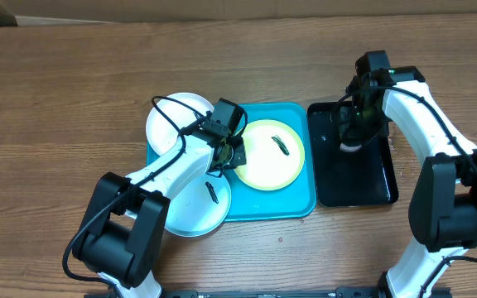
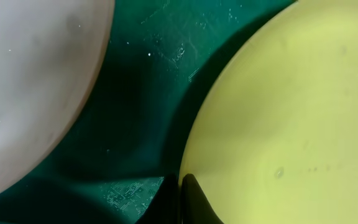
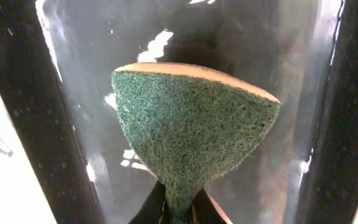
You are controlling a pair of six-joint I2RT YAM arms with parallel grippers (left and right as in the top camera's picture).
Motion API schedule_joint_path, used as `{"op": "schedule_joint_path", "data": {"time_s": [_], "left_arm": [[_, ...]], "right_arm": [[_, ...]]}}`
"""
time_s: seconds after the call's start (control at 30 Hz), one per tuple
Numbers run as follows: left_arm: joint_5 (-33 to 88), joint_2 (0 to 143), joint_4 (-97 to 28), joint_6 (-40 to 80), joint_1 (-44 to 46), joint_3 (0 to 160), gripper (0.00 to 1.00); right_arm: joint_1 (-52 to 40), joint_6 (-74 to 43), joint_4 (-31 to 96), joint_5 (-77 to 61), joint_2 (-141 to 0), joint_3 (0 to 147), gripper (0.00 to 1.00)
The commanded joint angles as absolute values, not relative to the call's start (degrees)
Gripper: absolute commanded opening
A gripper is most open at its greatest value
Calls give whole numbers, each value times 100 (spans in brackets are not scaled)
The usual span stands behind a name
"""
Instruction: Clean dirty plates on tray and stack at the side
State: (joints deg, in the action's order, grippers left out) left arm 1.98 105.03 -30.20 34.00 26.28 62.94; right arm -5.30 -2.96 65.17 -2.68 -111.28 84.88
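Where tray (image 1: 292, 205) lies crosswise, yellow plate (image 1: 262, 165) flat

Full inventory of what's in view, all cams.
table: 1, brown wood, under everything
turquoise tray: 1, centre of the table
yellow-green plate: 1, dark smear, on the turquoise tray's right half
white plate: 1, over the turquoise tray's upper-left corner
pale blue plate: 1, dark smear, over its lower-left corner
black tray: 1, glossy, right of the turquoise tray
sponge: 1, green with tan back, above the black tray
left pincer: closed on the yellow-green plate's rim
right pincer: closed on the sponge
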Motion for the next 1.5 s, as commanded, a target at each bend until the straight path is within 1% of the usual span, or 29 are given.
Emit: {"op": "schedule_joint_path", "data": {"time_s": [0.0, 0.1, 0.3, 0.47, 0.63, 0.87, 1.0, 1.03, 1.07, 1.1, 1.33, 1.37, 1.47], "left_arm": [[-69, 10565, -2993, 3426, 2663, 6241, 4], [-200, 10565, -2954, 3420, 2650, 6241, 4], [-82, 10565, -2950, 3284, 2506, 6241, 4], [64, 10565, -2862, 2976, 2440, 6241, 4], [471, 10565, -2799, 2738, 2377, 6241, 4], [757, 10565, -2803, 2720, 2353, 6241, 10], [947, 10565, -2797, 2718, 2346, 6243, 12], [1009, 10565, -2797, 2718, 2335, 6243, 12], [1024, 10565, -2799, 2720, 2318, 6243, 12], [1020, 10565, -2803, 2718, 2303, 6243, 13], [1017, 10565, -2845, 2722, 2272, 6241, 17], [1017, 10565, -2849, 2722, 2272, 6241, 18], [1017, 10565, -2862, 2722, 2272, 6241, 19]], "right_arm": [[-530, -316, 6711, -261, -10949, 8851, 4], [-530, -316, 6921, -261, -10949, 9039, 4], [-550, -318, 7074, -259, -10951, 8884, 4], [-552, -318, 6639, -257, -10954, 8517, 4], [-552, -314, 6228, -257, -10954, 8130, 4], [-552, -316, 5870, -259, -10954, 7631, 4], [-552, -316, 5507, -259, -10954, 7258, 9], [-552, -316, 5507, -259, -10954, 7242, 13], [-552, -316, 5516, -259, -10954, 7242, 20], [-552, -316, 5513, -259, -10951, 7244, 22], [-552, -318, 5507, -259, -10951, 7242, 20], [-552, -318, 5489, -259, -10951, 7242, 21], [-552, -316, 5415, -259, -10951, 7242, 29]]}}
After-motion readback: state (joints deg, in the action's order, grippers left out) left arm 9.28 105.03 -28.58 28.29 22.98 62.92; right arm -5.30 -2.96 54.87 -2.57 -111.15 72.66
